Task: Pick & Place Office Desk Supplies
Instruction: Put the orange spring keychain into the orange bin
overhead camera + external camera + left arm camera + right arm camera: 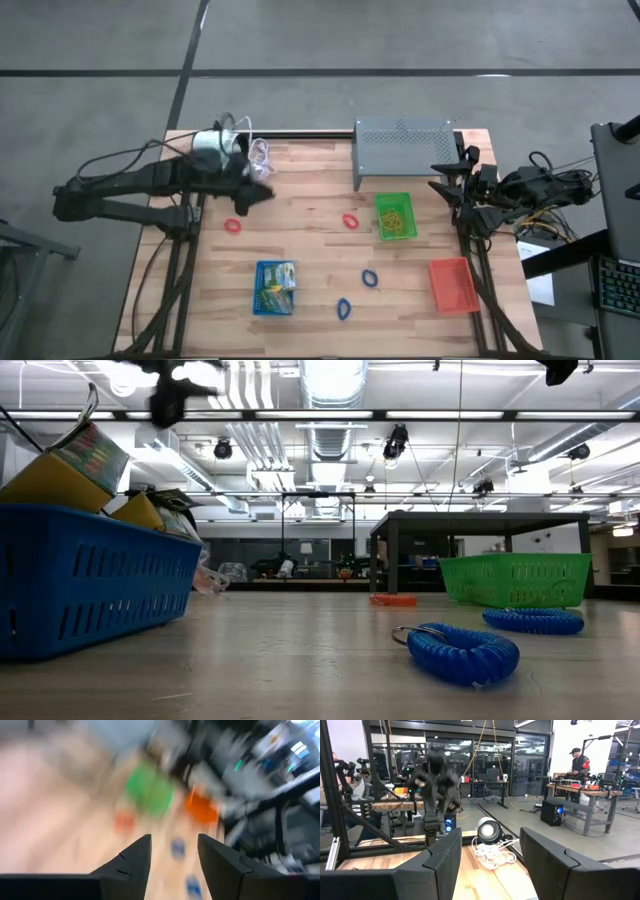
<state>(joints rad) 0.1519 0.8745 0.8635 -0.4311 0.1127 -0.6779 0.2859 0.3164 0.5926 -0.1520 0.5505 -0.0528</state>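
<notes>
Two arms to account for, only one at work. Left gripper (262, 192), at upper left of the high view, raised over the light wooden slatted table (310, 300), fingers (135, 857) apart with nothing between. Nearest loose item: small red coiled loop (233, 226), just below and left of it on the wood; likely next pick. For a clean pick: centre above the loop, come straight down, straddle one side of the coil, close only once at the surface. Other supplies well apart across the table: second red coiled loop (350, 221) mid-frame, two blue coiled loops (370, 278) lower centre, tan-yellow rubber bands inside the green plastic basket (395, 216), green-and-white packets in the blue plastic basket (275, 288). Right gripper (462, 187) parked at the right edge, jaws part open, empty.
</notes>
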